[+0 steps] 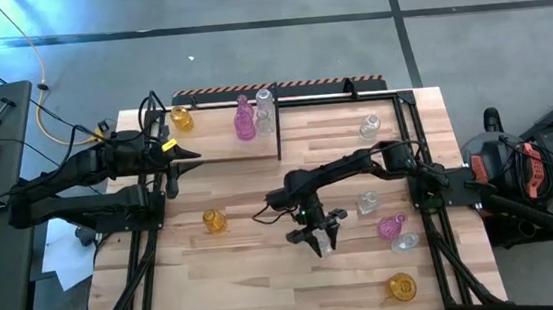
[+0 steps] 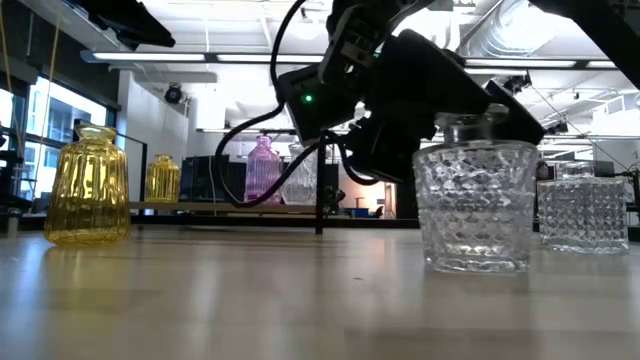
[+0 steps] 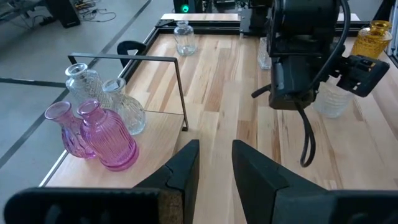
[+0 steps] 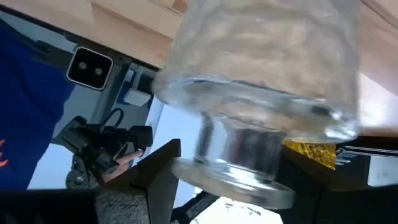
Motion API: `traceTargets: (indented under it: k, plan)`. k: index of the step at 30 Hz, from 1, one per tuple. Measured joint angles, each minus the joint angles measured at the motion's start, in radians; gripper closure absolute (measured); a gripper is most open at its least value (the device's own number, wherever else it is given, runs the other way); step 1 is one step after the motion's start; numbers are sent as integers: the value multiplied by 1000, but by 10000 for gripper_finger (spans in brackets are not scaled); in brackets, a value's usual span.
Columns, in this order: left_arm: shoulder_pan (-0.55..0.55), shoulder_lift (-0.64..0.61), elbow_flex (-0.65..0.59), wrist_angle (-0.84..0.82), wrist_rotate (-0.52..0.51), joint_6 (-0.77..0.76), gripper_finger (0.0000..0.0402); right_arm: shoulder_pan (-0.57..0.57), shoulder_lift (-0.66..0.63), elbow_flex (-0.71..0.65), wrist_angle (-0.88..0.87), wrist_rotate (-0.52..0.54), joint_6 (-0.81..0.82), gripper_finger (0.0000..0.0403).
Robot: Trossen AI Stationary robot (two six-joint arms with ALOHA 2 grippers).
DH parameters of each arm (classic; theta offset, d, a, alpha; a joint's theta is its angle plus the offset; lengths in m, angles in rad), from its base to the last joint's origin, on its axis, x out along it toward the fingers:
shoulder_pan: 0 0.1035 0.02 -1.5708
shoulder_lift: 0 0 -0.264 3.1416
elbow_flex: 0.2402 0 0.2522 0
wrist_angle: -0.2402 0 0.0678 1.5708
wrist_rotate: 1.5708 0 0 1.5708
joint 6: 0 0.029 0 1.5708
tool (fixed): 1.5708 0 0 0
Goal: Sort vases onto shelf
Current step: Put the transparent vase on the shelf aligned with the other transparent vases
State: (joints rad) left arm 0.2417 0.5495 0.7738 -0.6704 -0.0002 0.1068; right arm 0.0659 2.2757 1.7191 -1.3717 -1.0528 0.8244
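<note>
Desk [image 1: 266, 266], pale butcher-block, black rod frame at its edges. Nearest edge: one amber vase [image 1: 401, 287] standing upright at the right corner. Next row back: clear vase [image 1: 405, 242] and pink vase [image 1: 391, 227] side by side on the right; a cut-glass clear vase [image 2: 472, 205] standing upright on the desk at the tips of the right gripper [image 1: 316, 238], whose fingers straddle its neck, spread wide, contact with the glass not discernible. Another clear vase [image 1: 367, 203] just behind, right of that arm; amber vase [image 1: 214, 221] alone on the left half. Left gripper [image 1: 189, 159] level with the shelf's open end, fingers [image 3: 180, 171] partly parted with a narrow gap, holding nothing. Farther back: shelf [image 1: 277, 135], pale board with black upright divider, carrying two pink vases [image 3: 93, 134], two clear vases [image 3: 102, 99] touching them, and an amber vase [image 1: 182, 119] at its left end. One clear vase [image 1: 369, 127] stands right of the divider.
</note>
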Motion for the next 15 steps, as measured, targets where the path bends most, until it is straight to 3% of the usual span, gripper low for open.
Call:
traceTargets:
  k: [8,15]
  plan:
    - [0,0,0,0,0,-1,314,-27,0,27,-15,45,8,195]
    - [0,0,0,0,0,-1,314,-61,0,154,-2,172,28,194]
